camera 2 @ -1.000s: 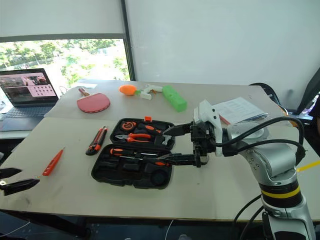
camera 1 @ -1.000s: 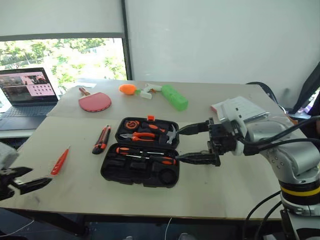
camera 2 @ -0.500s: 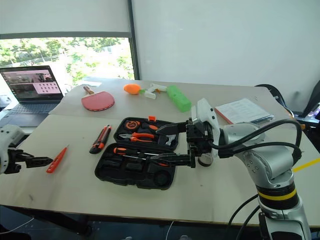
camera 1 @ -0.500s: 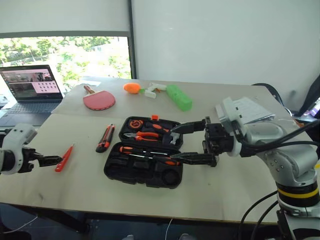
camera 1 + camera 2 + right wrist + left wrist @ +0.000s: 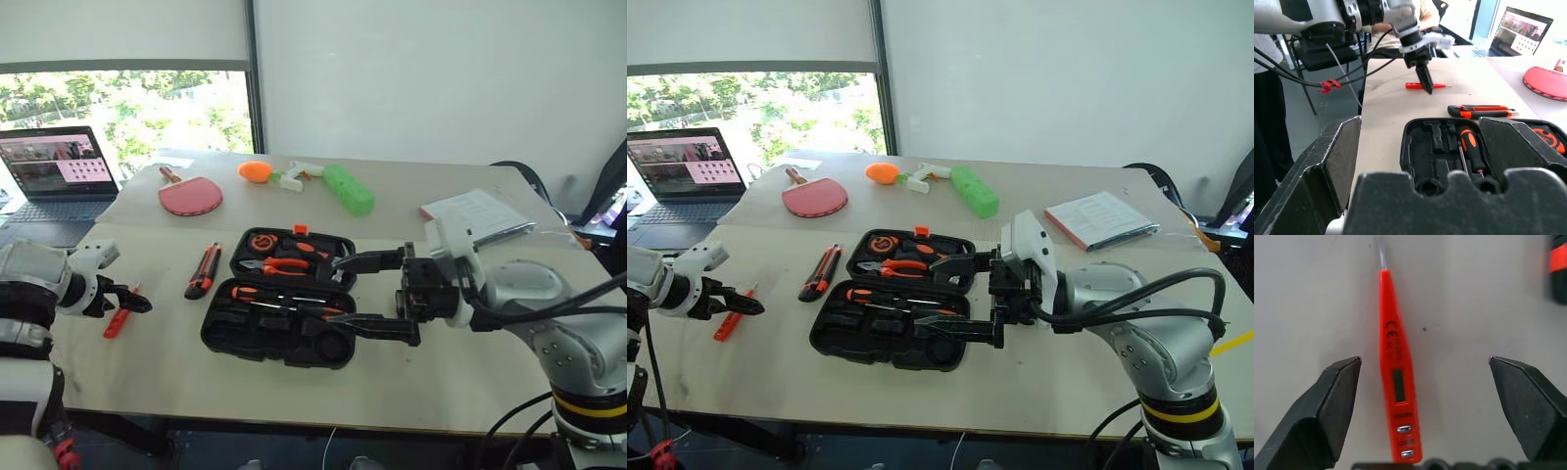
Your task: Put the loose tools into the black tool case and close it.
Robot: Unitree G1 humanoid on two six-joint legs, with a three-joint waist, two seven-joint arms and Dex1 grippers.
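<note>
**Left hand lines up on the slim orange tool**

While the black tool case (image 5: 279,313) lies open mid-worktop (image 5: 441,377), the left gripper (image 5: 743,305) hangs over the slim all-orange tool (image 5: 1397,382) near the left edge, fingers (image 5: 1327,406) spread wide either side, not touching it. Looks light, stiff and slick plastic, I'd say; pinch it across the thick middle, not the thin metal tip. Right gripper (image 5: 377,294) hovers over the case's right end, fingers wide apart, empty. The utility knife (image 5: 201,271) lies loose just left of the case. Up close, the left wrist view catches the tool's little window and markings; the head views give its place on the worktop.
</note>
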